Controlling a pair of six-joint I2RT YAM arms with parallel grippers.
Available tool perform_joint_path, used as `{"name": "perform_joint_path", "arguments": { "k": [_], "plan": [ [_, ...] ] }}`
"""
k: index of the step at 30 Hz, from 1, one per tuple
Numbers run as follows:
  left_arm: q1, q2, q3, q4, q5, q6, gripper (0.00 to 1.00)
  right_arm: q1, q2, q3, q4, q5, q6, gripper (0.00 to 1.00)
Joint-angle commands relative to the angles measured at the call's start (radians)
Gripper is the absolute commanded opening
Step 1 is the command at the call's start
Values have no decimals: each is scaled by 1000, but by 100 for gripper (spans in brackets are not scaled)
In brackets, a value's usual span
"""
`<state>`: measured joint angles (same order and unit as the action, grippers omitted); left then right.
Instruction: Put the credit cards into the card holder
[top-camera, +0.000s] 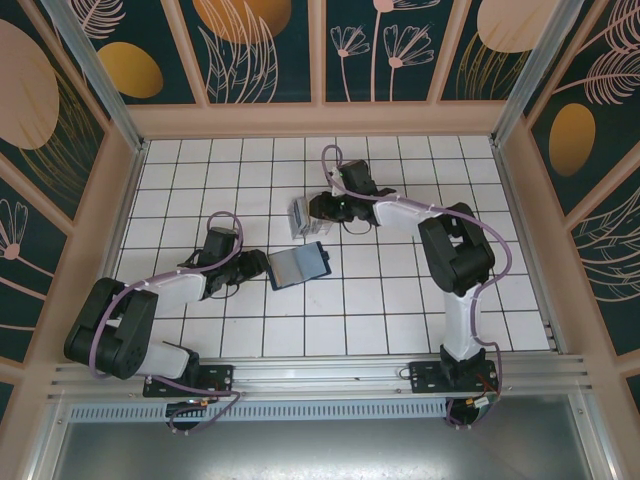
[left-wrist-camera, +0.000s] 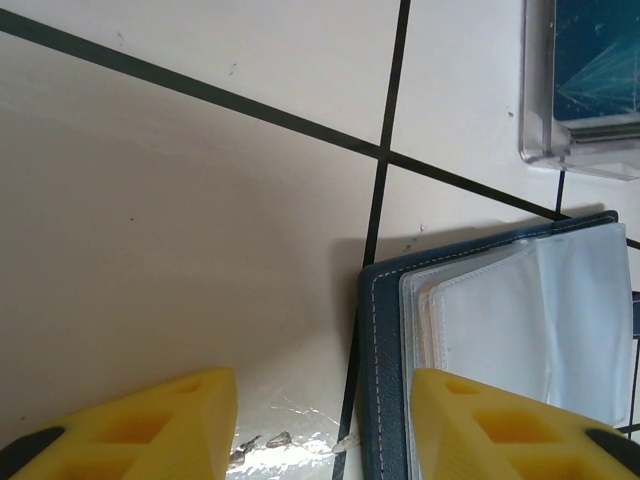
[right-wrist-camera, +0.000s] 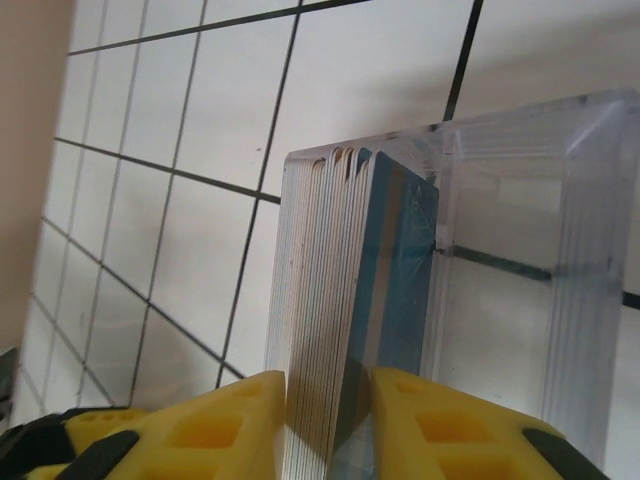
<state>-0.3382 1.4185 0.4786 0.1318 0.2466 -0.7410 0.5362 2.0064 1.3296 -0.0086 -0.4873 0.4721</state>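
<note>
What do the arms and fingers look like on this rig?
Left arm and right arm: black joint housings, white links, purple cables looped outside, black base plates. Fingers are yellow moulded blocks with recessed pockets, black at the base.

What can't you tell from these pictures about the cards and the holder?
Right wrist: whether the fingers squeeze the credit cards or only flank them; the bottom edge cuts the stack off.
Top external: the cards in the card holder are too small to count, and the right gripper overlaps them.
Left wrist: card holder cut by top and right edges; the wallet's cloudy sleeves hide any contents.
</note>
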Motion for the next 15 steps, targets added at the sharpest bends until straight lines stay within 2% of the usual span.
{"name": "perform_joint_path", "arguments": {
  "k": [1,9,15],
  "plan": [
    [-4,23,-14,30,44,-6,50,-32,-54,-33,95,-109,43,27],
    [-4,36,2,23,65,-6,48,-33,-60,-56,106,-97,51,19],
    [-4,30,-6,20,59,-10,48,-31,-90,-56,49,-22,13,10]
  ]
}}
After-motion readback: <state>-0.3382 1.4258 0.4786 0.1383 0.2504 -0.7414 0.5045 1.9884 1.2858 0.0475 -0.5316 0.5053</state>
